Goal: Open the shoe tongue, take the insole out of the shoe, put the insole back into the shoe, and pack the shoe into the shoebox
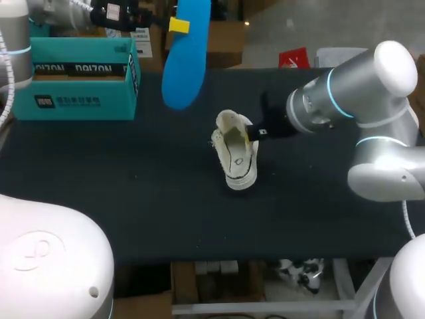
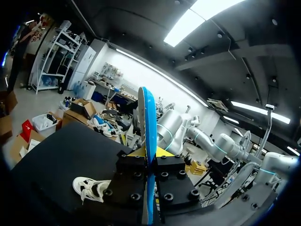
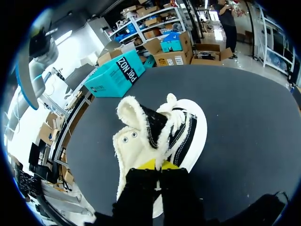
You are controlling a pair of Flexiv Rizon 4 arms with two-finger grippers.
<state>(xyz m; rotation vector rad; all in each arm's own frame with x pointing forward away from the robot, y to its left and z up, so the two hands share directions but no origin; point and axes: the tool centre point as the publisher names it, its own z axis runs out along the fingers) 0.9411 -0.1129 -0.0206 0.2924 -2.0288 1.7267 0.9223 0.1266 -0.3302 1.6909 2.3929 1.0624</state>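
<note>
A blue insole [image 1: 186, 58] hangs high over the table's back, left of the shoe, with my left gripper [image 1: 178, 26] shut on its upper end. In the left wrist view the insole [image 2: 149, 123] stands edge-on between the fingers of the left gripper [image 2: 150, 155]. The white fleece-lined shoe [image 1: 234, 157] rests mid-table, toe toward the back. My right gripper [image 1: 252, 133] is shut on the shoe's collar edge. From the right wrist, the yellow tips of the right gripper [image 3: 159, 165] pinch the shoe [image 3: 141, 136] at its fleecy opening, which gapes. The teal shoebox [image 1: 80, 76] stands open at the back left.
The dark table [image 1: 133, 193] spreads bare in front of and to the left of the shoe. The shoebox [image 3: 115, 73] lies ahead of the right gripper, beyond the shoe. My right arm [image 1: 345, 90] crosses the table's right side.
</note>
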